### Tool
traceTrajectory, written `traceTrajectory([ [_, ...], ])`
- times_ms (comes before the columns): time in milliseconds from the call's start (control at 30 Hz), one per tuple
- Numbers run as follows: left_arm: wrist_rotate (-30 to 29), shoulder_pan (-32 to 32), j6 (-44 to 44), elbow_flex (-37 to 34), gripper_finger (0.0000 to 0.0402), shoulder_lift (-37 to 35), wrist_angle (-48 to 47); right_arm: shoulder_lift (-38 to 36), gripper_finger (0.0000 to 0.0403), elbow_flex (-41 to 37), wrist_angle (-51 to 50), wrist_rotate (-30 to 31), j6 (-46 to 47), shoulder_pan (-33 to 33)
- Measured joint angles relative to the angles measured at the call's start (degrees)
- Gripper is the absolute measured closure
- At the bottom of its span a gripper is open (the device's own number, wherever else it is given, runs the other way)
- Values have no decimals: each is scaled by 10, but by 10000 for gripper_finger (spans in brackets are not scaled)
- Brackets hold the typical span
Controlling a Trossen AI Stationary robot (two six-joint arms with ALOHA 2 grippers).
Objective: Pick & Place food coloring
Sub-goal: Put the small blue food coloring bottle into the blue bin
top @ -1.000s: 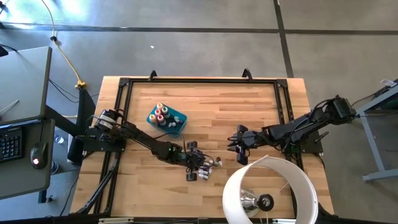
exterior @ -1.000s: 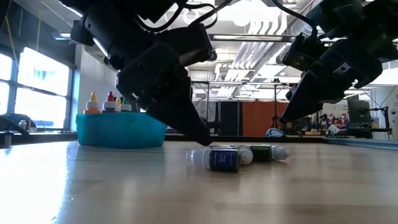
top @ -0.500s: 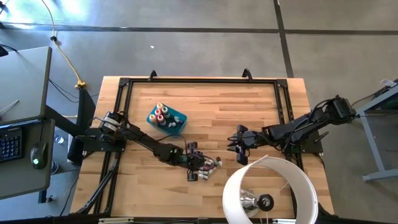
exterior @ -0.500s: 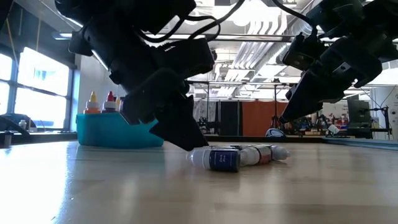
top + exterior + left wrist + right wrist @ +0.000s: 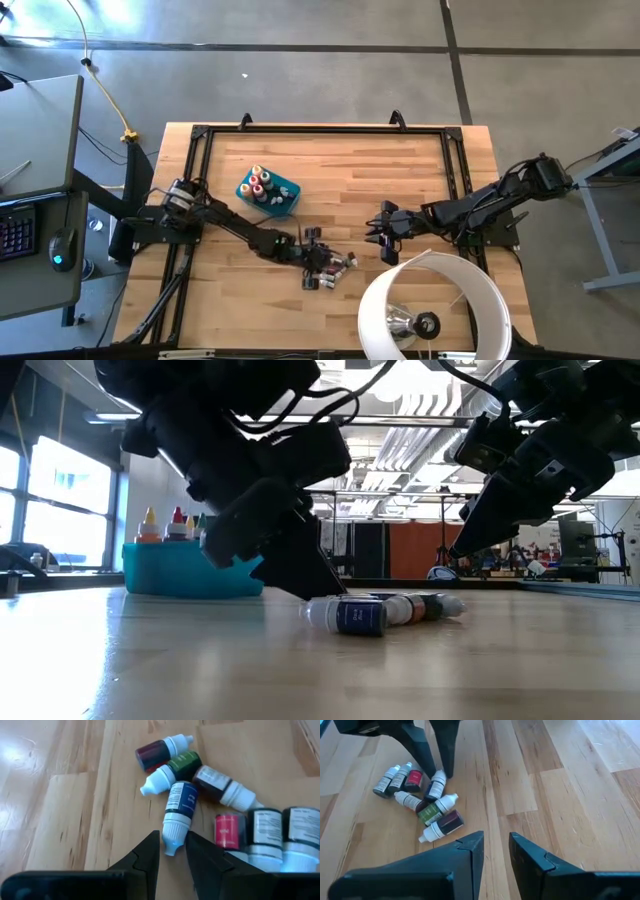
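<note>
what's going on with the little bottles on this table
The left hand is down at a loose pile of food coloring bottles on the wooden table, its fingers straddling the cap of a blue-labelled bottle without gripping it. Several bottles already stand in the teal bin. The right hand hovers nearby, empty.

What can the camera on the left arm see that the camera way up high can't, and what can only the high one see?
Of the two, only the left wrist view shows the labels and white caps on the lying bottles, and the blue bottle's cap between the left gripper's open fingers. Of the two, only the high view shows the teal bin with bottles standing in it, the right gripper waiting over bare table, and a white lampshade. Both show the loose bottle pile on the wooden table.
</note>
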Motion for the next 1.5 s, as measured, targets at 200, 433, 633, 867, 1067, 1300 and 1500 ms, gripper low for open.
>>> traceTrajectory([
  [200,57,24,0,0,310,1,13,0,318,0,0,-11,0,0],
  [433,79,37,2,0,310,3,20,0,318,0,0,-12,0,0],
  [633,79,39,6,0,310,5,44,0,318,0,-2,-28,8,0],
  [867,78,39,5,0,310,5,62,0,318,0,-47,-31,40,0],
  [1067,75,39,5,0,310,5,82,22,318,0,-57,-49,64,0],
  [1300,74,39,5,0,310,4,80,88,318,0,2,-57,56,1],
  [1500,49,38,4,0,309,22,80,101,318,1,21,-53,38,0],
])
